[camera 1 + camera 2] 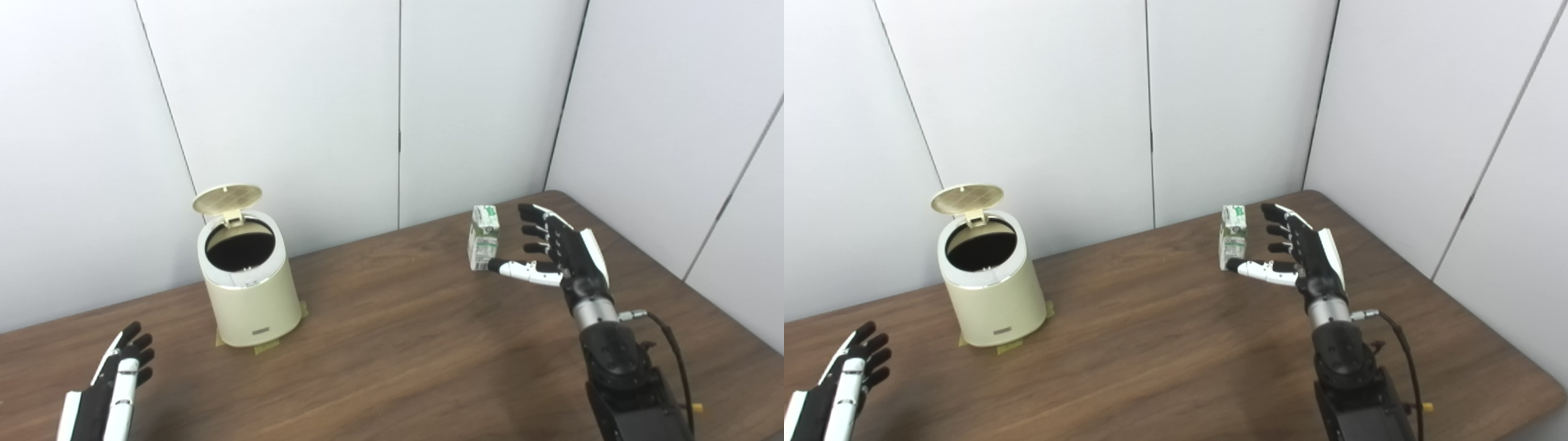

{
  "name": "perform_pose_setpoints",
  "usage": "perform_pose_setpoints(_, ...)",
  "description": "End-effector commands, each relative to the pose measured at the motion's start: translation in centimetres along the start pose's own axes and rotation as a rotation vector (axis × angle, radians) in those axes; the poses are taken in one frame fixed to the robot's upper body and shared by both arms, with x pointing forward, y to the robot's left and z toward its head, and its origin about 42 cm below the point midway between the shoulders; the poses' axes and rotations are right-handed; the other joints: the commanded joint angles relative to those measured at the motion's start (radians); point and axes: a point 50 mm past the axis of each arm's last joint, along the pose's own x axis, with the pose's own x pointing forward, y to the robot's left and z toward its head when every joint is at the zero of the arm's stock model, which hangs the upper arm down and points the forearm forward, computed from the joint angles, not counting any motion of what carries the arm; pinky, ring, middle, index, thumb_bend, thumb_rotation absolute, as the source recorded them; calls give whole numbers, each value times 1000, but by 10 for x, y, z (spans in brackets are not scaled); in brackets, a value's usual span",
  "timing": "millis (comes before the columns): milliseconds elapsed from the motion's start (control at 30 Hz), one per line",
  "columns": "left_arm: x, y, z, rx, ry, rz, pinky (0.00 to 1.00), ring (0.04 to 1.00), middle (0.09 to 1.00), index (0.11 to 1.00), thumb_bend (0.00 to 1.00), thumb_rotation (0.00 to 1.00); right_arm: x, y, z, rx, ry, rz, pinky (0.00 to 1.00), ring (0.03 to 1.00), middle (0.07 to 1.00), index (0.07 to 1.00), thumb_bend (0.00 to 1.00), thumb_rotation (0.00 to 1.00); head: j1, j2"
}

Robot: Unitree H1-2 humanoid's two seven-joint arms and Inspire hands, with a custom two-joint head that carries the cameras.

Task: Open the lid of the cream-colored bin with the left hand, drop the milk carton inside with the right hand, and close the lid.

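The cream-colored bin [252, 288] stands on the left half of the wooden table, its round lid [227, 199] tipped up and the dark inside showing. A small white and green milk carton [483, 237] stands upright toward the back right. My right hand [554, 251] is open just right of the carton, fingers spread and the thumb reaching to the carton's base; it is not closed on it. My left hand [119, 373] is open at the bottom left, held well above the table and well short of the bin.
Tape tabs [267, 348] fix the bin's base to the table [404, 343]. White wall panels [392, 110] close in behind and to the right. The table's rounded far right corner [554, 195] lies just behind the carton. A cable [670, 343] loops off my right wrist.
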Motion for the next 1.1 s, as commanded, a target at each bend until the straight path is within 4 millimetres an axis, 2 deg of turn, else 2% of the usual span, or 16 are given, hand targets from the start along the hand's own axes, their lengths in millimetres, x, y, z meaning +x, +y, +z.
perform_pose_setpoints(0,9,3,25,1,-90,-9,882,890,905,951,302,912,21,-9,26,-85,-67,-6,677,858,900,883,885,154,-2,3)
perform_pose_setpoints(67,8,3,26,1,-96,-19,881,897,913,961,304,918,34,-8,31,-188,-64,10,681,872,920,909,909,190,2,9)
perform_pose_setpoints(167,8,2,29,6,-100,-28,891,905,920,976,303,932,51,-6,36,-255,-54,22,824,916,945,917,943,203,10,13)
perform_pose_setpoints(200,8,1,30,9,-100,-30,893,905,916,977,303,929,58,-5,37,-258,-47,22,813,929,954,914,957,182,10,13)
perform_pose_setpoints(233,8,0,31,10,-101,-31,892,903,914,976,305,922,62,-5,38,-259,-41,22,713,907,957,915,970,176,10,13)
perform_pose_setpoints(267,7,0,32,13,-102,-35,892,902,913,976,306,918,68,-4,39,-265,-35,26,661,895,958,916,976,172,16,17)
perform_pose_setpoints(333,5,-1,35,14,-102,-42,881,895,909,970,308,898,77,-2,41,-271,-24,35,616,859,949,928,980,159,17,19)
perform_pose_setpoints(367,3,-1,36,9,-100,-44,879,894,909,969,307,891,82,-1,41,-275,-20,39,614,855,947,931,981,156,20,22)
perform_pose_setpoints(433,2,-1,36,-5,-92,-50,884,898,911,973,278,837,88,2,42,-278,-12,48,739,891,951,938,973,138,21,23)
perform_pose_setpoints(533,0,1,37,3,-86,-44,872,890,904,969,251,792,98,5,38,-263,11,56,838,923,950,943,967,130,34,28)
perform_pose_setpoints(733,-1,5,41,29,-70,-26,880,886,904,968,251,744,115,15,35,-265,33,35,828,910,921,916,970,149,52,35)
perform_pose_setpoints(867,-3,7,43,55,-58,-21,905,894,900,964,261,723,123,20,33,-300,-7,31,780,857,872,824,975,120,55,38)
perform_pose_setpoints(967,-4,7,43,67,-52,-23,910,898,899,964,260,710,126,25,33,-312,4,39,752,843,860,816,970,104,58,40)
perform_pose_setpoints(1067,-4,8,43,79,-46,-21,911,909,905,963,263,741,129,28,30,-326,37,51,732,843,856,825,956,113,60,42)
